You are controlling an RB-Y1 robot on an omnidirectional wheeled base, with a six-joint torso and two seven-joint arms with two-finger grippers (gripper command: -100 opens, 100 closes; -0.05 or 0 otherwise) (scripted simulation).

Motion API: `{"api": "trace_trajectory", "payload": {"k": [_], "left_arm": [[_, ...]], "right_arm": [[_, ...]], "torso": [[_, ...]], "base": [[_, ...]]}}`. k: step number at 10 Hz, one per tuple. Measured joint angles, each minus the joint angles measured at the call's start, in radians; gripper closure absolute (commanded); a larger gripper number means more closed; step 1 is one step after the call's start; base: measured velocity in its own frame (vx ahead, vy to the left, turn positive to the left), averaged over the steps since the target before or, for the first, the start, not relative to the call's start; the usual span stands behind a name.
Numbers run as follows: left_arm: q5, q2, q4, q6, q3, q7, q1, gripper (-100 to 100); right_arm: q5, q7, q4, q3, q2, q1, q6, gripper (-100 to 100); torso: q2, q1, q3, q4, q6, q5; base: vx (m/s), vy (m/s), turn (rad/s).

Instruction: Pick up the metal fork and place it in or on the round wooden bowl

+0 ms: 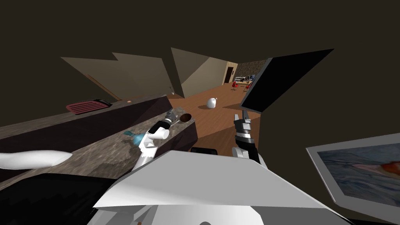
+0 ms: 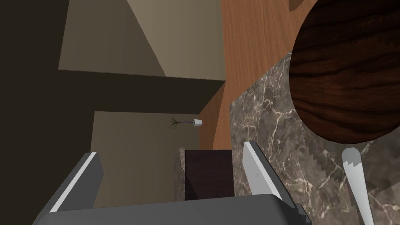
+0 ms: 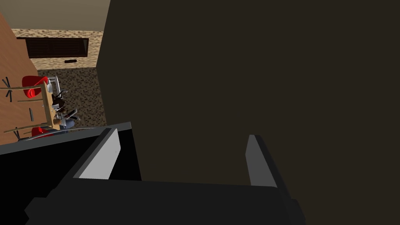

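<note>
Fork, pale grey, is lying flat on the marbled countertop, one end pointing at the dark, wood-grained round bowl and sitting just beside its rim. The left gripper is hovering over the counter's end with its fingers spread and nothing between them (the fork is lying outside the nearer finger). The right gripper is hanging off the counter, fingers likewise parted and empty.
</note>
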Motion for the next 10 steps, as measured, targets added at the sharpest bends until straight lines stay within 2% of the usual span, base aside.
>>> {"api": "trace_trajectory", "payload": {"k": [4, 6, 10], "left_arm": [[0.04, 0.03, 0.035, 0.095, 0.016, 0.049, -0.031, -100], [0.045, 0.03, 0.04, 0.141, 0.018, 0.066, -0.036, -100], [0.086, 0.056, 0.078, 0.257, 0.034, 0.127, -0.075, -100]], "right_arm": [[0.0, 0.0, 0.0, 0.0, 0.0, 0.0, 0.0, 0], [0.0, 0.0, 0.0, 0.0, 0.0, 0.0, 0.0, 0], [0.0, 0.0, 0.0, 0.0, 0.0, 0.0, 0.0, 0]], "torso": [[0.0, 0.0, 0.0, 0.0, 0.0, 0.0], [0.0, 0.0, 0.0, 0.0, 0.0, 0.0], [0.0, 0.0, 0.0, 0.0, 0.0, 0.0]], "base": [[-0.005, 0.005, -0.036], [-0.003, 0.006, -0.03], [-0.002, 0.009, -0.027]]}}
